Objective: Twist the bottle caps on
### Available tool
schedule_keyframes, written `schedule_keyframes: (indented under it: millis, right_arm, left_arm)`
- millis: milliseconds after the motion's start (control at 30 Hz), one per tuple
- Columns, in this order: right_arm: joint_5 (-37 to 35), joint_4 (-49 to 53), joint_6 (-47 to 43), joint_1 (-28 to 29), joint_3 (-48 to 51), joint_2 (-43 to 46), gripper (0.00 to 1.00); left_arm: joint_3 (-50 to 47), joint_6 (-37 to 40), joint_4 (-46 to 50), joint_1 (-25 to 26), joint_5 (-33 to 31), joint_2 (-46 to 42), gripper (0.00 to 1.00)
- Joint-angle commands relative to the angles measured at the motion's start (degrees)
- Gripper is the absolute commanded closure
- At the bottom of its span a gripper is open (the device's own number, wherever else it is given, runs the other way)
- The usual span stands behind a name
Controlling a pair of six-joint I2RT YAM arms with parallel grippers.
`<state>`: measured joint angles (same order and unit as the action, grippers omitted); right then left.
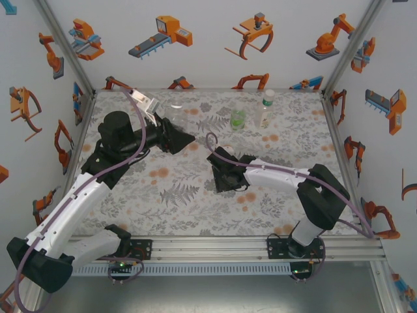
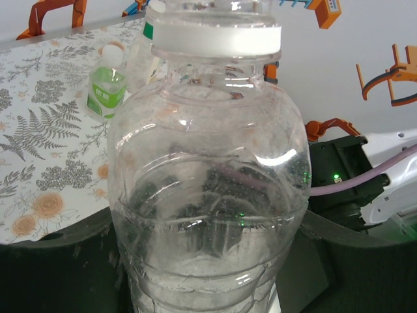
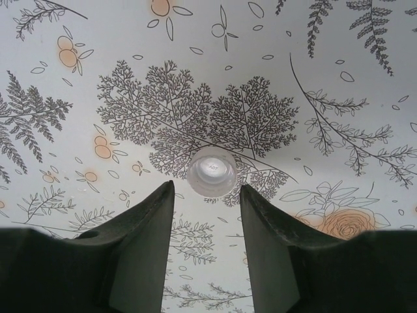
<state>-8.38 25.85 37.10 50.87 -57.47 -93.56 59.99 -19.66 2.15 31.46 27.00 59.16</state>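
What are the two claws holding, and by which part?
Left claw grips the clear bottle around its body. Right claw holds nothing, open above a white cap.

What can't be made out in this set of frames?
- Left wrist: the clear bottle has its mouth cut off by the top edge; capped or not is unclear.
- Left wrist: the tall bottle is mostly hidden behind the clear bottle.
- Left wrist: the green bottle has a top too small to tell a cap.
- Right wrist: glare hides which way up the cap lies.
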Motion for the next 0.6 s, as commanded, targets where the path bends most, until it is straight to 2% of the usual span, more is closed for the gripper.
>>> schedule_keyframes:
  millis: [0, 567]
  right_arm:
    - [0.1, -0.8, 0.3, -0.5, -0.7, -0.1, 0.58]
    - [1.7, -3.1, 1.1, -1.4, -0.3, -3.7, 0.58]
  left_arm:
    - [2.0, 1.0, -0.8, -0.3, 0.3, 0.2, 1.00]
    - [1.1, 0.5, 0.8, -0.3, -0.5, -1.8, 1.00]
